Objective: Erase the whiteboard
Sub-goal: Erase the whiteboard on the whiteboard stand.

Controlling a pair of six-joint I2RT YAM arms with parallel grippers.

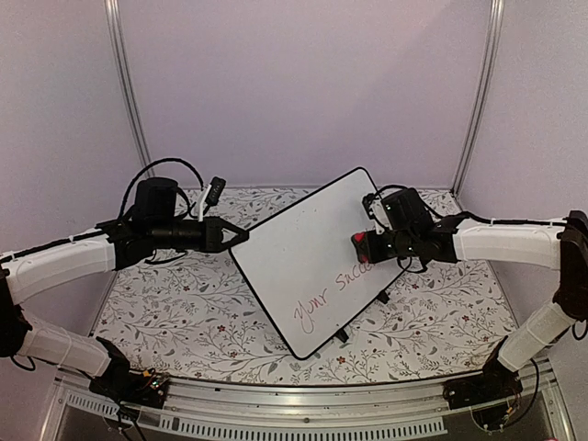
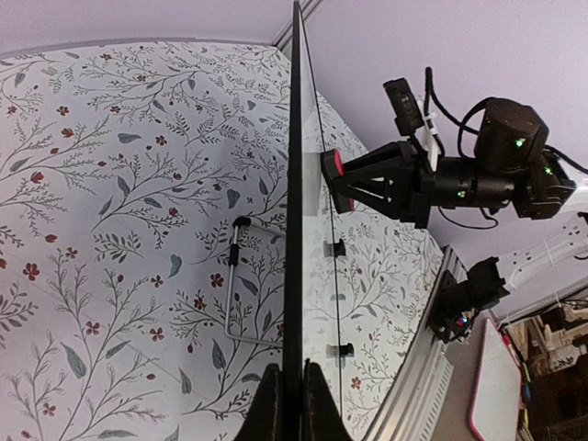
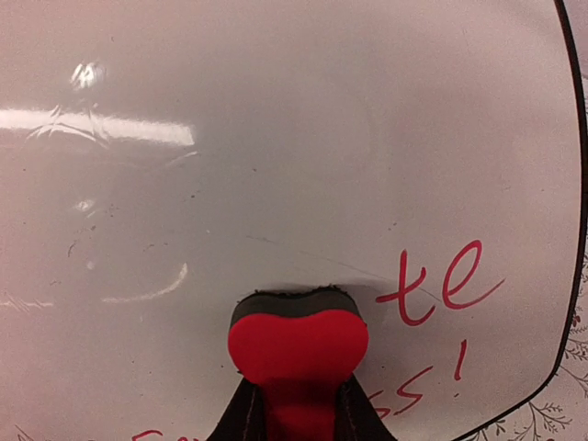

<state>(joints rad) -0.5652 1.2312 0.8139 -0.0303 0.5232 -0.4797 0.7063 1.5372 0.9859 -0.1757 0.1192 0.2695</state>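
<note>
1. The worktop [image 1: 165,312] has a leaf-and-flower pattern. No box, bin, tray or other container shows in any view, so there are no contents to report.
2. The whiteboard [image 1: 303,257] stands tilted over the middle of the worktop, between the two arms. I cannot tell whether its low corner rests on the worktop. It looks thin, stiff and light, and its glossy face is probably slippery. The black rim is the sensible place to hold it, and it would likely swing under a push unless braced.
3. The left gripper [image 2: 294,400] is closed on the board's left edge, pinching the rim from both faces.
4. The right gripper [image 1: 367,246] is clamped on a red eraser [image 3: 297,342], whose dark pad is against the board's face.
5. Red handwriting [image 1: 335,294] runs along the lower part, so the wiping looks unfinished.
</note>
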